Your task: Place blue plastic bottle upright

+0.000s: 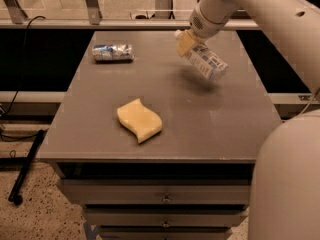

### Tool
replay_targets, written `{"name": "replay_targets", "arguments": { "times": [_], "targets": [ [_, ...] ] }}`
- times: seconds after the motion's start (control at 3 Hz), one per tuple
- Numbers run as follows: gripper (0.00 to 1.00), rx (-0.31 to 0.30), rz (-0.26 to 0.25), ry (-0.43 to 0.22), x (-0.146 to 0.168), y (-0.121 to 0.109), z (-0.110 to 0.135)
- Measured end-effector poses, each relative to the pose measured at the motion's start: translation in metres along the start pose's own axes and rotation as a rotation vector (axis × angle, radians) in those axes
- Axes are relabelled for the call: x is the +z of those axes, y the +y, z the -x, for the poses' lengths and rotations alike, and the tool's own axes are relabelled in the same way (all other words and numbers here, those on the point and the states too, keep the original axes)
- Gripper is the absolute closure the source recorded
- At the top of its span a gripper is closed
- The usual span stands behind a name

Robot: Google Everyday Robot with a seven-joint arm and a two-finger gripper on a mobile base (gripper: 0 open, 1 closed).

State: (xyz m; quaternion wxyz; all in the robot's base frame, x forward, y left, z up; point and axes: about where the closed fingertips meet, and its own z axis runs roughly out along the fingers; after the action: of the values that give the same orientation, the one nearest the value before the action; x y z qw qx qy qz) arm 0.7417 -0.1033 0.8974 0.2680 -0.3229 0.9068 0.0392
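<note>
The blue plastic bottle [208, 63], clear with a white-and-blue label, hangs tilted in the air above the back right of the grey table [230, 129]. Its cap end points up-left and its base points down-right. Its shadow falls on the tabletop below. My gripper [187, 43] is shut on the bottle near its cap end, with a yellowish finger [183, 44] across it. The white arm reaches in from the upper right.
A crushed blue-silver can [113, 52] lies at the back left of the table. A wavy yellow sponge [139, 120] lies near the front middle. Drawers [165, 199] sit under the tabletop. A white arm segment [287, 184] fills the lower right.
</note>
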Motion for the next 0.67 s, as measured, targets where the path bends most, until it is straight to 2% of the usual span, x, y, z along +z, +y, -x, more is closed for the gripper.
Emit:
{"name": "replay_targets", "arguments": {
  "times": [0.33,0.67],
  "targets": [
    [1.0,-0.107,0.122,-0.137,-0.02,0.019,0.013],
    [1.0,-0.197,0.28,-0.272,-0.041,0.038,0.017]
  ]
}}
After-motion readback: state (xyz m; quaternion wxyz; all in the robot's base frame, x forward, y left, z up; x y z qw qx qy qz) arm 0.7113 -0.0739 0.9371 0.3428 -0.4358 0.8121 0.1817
